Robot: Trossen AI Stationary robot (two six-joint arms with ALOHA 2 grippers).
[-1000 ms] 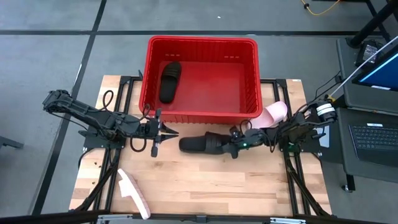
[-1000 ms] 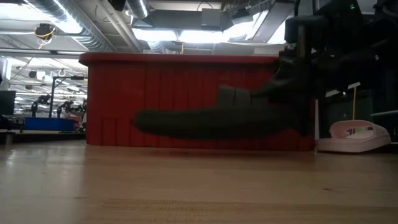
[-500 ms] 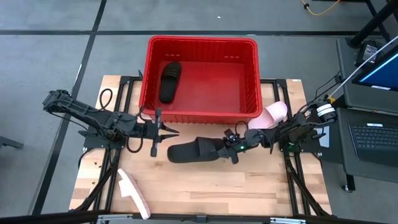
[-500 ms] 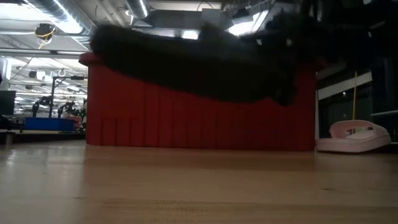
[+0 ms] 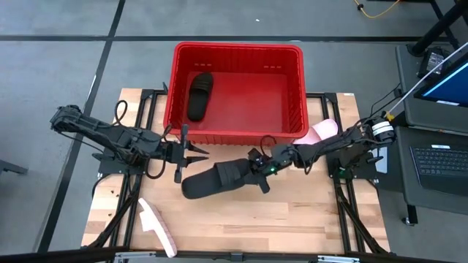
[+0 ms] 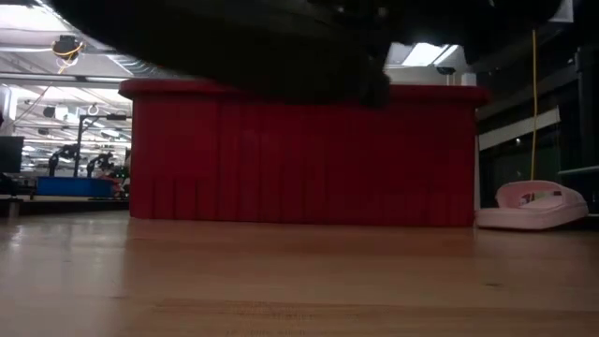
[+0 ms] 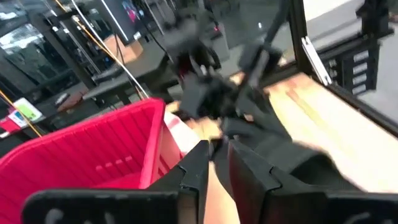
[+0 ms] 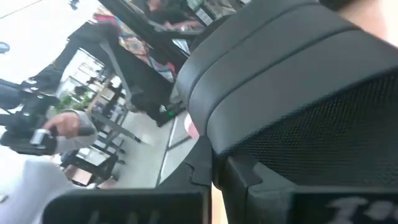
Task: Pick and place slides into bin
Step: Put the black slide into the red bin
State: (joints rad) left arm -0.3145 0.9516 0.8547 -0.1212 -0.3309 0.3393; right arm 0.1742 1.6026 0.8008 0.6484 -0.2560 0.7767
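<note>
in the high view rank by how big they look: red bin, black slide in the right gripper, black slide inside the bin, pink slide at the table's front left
1. red bin
2. black slide held by the right gripper, though it is lifted nearer the camera
3. pink slide at the front left and black slide inside the bin: too alike to rank

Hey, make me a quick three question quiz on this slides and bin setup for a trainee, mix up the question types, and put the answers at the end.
1. True or false: the right gripper holds a black slide clear of the table.
2. How many slides lie inside the red bin? A) none B) one C) three
3. Fill in: the pink slide near the table's front edge lies on the ____ arm's side.

Key:
1. True; the low view shows it in the air.
2. B, one black slide.
3. Left. Another pink slide lies beside the bin on the right arm's side.
</note>
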